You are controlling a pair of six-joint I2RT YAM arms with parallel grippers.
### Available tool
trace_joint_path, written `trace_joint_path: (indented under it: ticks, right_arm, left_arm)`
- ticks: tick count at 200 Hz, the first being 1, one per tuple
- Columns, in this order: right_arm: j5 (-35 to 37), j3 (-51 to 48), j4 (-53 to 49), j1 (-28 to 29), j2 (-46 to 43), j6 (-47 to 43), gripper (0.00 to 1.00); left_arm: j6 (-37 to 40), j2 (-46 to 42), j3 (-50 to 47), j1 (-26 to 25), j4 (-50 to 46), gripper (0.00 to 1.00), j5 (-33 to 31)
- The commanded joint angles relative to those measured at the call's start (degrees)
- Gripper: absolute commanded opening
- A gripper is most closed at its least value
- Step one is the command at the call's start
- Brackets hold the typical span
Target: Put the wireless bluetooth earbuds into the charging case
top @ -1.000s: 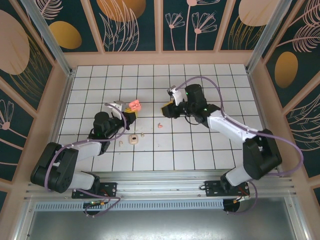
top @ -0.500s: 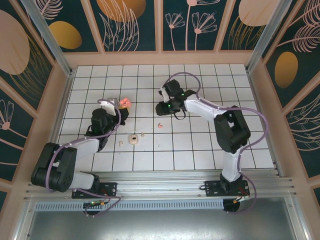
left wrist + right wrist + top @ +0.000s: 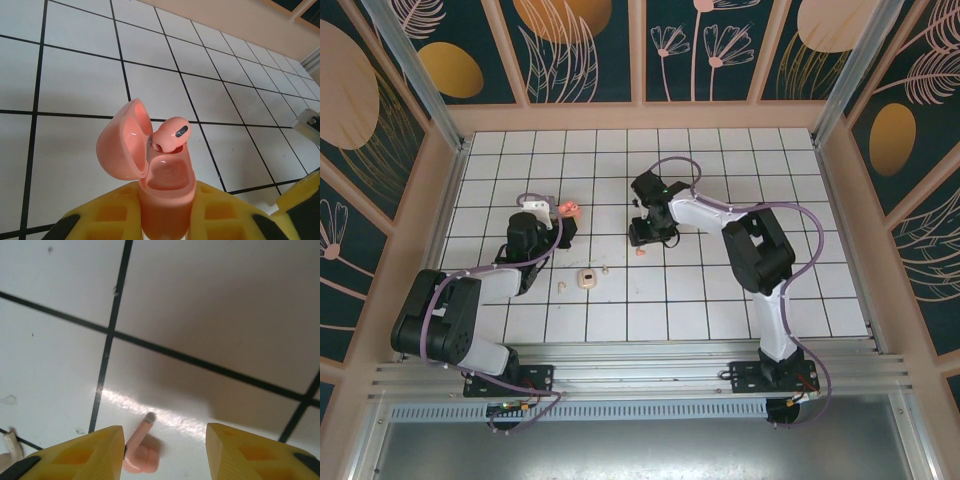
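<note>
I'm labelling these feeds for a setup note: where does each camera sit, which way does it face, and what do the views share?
Top external: above and behind the bases, looking down on the tiled table; both arms, left gripper and right gripper show.
Left wrist: on the left arm, facing low across the tiles; its yellow fingers clamp the open coral case holding one coral earbud.
Right wrist: facing down; its open yellow fingers flank a loose earbud.
Shared: top also shows that case and loose earbud.

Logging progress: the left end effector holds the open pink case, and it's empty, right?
Not empty. The left end effector holds the open pink case, but one pink earbud sits in it, as the left wrist view shows.
</note>
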Motion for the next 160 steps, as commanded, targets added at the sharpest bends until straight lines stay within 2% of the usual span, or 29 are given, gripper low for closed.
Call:
trace_joint_path:
  ticks: [1, 68, 93, 160]
  right_arm:
    - [-0.1, 2.0, -3.0, 1.7, 1.7, 1.8, 0.47]
    - [3.5, 3.9, -5.6, 2.5, 4.1, 2.2, 0.43]
    - [4.2, 2.7, -5.8, 2.5, 3.8, 2.4, 0.37]
    - [5.0, -4.4, -4.6, 2.6, -1.9, 6.0, 0.27]
  left_arm:
    - [0.5, -0.5, 1.0, 0.4, -0.6, 0.1, -0.8]
    - [1.6, -1.3, 1.2, 0.4, -1.4, 0.1, -0.5]
    - [1.6, -1.4, 1.2, 0.4, -1.4, 0.1, -0.2]
    - [1.9, -1.2, 1.4, 0.5, -1.4, 0.1, 0.0]
